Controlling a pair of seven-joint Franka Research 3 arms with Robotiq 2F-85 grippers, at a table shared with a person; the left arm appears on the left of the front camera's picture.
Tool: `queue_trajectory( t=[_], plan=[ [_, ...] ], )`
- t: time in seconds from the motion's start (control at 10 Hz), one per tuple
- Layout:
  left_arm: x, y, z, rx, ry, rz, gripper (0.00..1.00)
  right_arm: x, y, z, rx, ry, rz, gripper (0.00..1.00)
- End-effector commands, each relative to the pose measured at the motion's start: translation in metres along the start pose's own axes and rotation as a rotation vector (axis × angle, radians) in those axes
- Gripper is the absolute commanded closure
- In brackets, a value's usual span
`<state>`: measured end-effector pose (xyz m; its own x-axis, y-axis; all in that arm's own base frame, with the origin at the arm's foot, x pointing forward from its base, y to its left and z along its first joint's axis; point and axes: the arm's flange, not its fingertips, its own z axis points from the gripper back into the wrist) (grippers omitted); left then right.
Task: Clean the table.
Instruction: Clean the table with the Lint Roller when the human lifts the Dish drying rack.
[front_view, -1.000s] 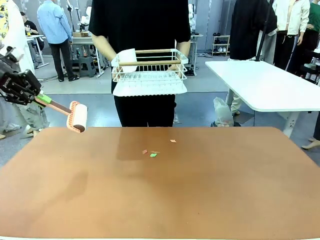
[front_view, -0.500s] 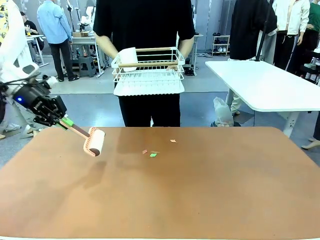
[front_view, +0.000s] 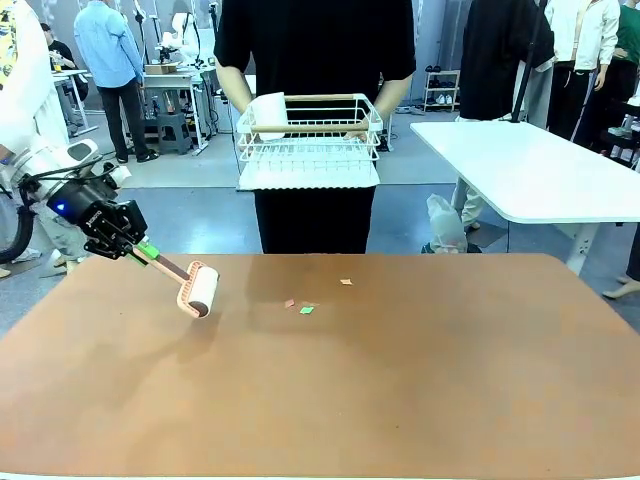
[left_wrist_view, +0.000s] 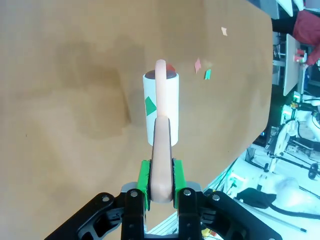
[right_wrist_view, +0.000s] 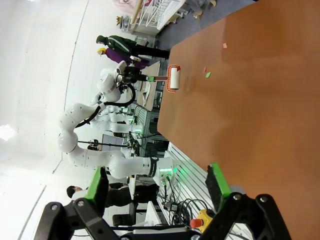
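Observation:
The terracotta table (front_view: 400, 390) carries a few paper scraps (front_view: 306, 309) near its far middle, pink, orange and green. My left gripper (front_view: 140, 248) is shut on the pink handle of a lint roller (front_view: 199, 290) whose white drum hangs just above the table's far left, left of the scraps. In the left wrist view the lint roller (left_wrist_view: 161, 107) has a green scrap stuck on it, with the paper scraps (left_wrist_view: 202, 69) lying beyond. My right gripper (right_wrist_view: 157, 187) stands open, high over the table (right_wrist_view: 260, 90), nothing between its fingers.
A person at the far edge holds a white wire basket (front_view: 308, 140) with wooden handles above the table. A white-topped table (front_view: 530, 170) stands at the back right. Other people stand farther back.
My left arm has swung the lint roller rightwards and down toward the table top, closer to the scraps. The person with the basket has shifted slightly right.

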<state>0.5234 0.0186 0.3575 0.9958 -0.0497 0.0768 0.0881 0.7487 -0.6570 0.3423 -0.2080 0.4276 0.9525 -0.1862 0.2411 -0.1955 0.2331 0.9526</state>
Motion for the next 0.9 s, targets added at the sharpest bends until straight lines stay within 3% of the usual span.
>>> queue_trajectory(
  t=[0.0, 0.1, 0.2, 0.3, 0.6, 0.8],
  plan=[
    [0.019, 0.006, -0.003, -0.056, -0.006, -0.025, 0.78, 0.000, 0.003, 0.001, 0.002, -0.002, 0.008, 0.00],
    [0.024, 0.007, -0.006, -0.055, -0.021, -0.017, 0.83, 0.000, 0.003, 0.001, 0.002, -0.002, 0.008, 0.00],
    [0.029, 0.008, -0.008, -0.050, -0.027, -0.021, 0.97, 0.000, 0.003, 0.001, 0.002, -0.002, 0.008, 0.00],
    [0.033, 0.007, -0.013, -0.034, -0.016, -0.021, 1.00, 0.000, 0.003, 0.001, 0.002, -0.002, 0.008, 0.00],
    [0.041, 0.006, -0.028, -0.080, 0.052, 0.041, 0.97, 0.000, 0.003, 0.001, 0.002, -0.002, 0.008, 0.00],
    [0.039, 0.002, -0.041, -0.028, 0.063, 0.036, 1.00, 0.000, 0.003, 0.001, 0.002, -0.002, 0.008, 0.00]
  ],
)
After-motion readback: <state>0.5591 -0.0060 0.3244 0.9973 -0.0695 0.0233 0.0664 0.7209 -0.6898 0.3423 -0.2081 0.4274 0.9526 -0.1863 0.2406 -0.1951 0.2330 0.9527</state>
